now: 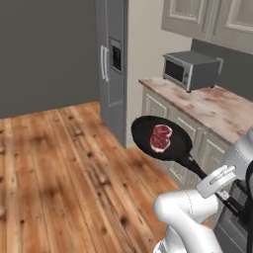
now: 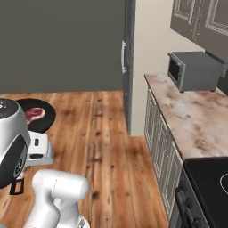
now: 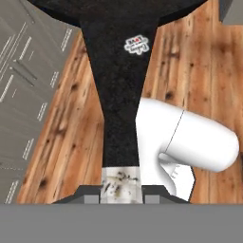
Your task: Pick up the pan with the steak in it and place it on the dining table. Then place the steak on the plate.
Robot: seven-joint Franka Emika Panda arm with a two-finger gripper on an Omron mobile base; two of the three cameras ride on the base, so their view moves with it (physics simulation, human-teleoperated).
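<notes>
While the pan hangs in the air over the wood floor, just out from the cabinets under the counter, the gripper has its fingers clamped around the middle of the handle; the hand view looks straight up that black handle from between the tips. The steak lies flat inside the pan, about in its middle, and the pan looks close to level. From the right base view the pan sits out past the arm, away from the counter, with the steak partly hidden behind the robot's own joint.

By my reading the carry is under way: pan lifted, not yet set down. Neither table nor plate can be seen from here, so the next move calls for turning or driving the base away from the counter until the table comes into view, keeping the pan flat so the steak does not slide, and the long handle clear of the cabinets
</notes>
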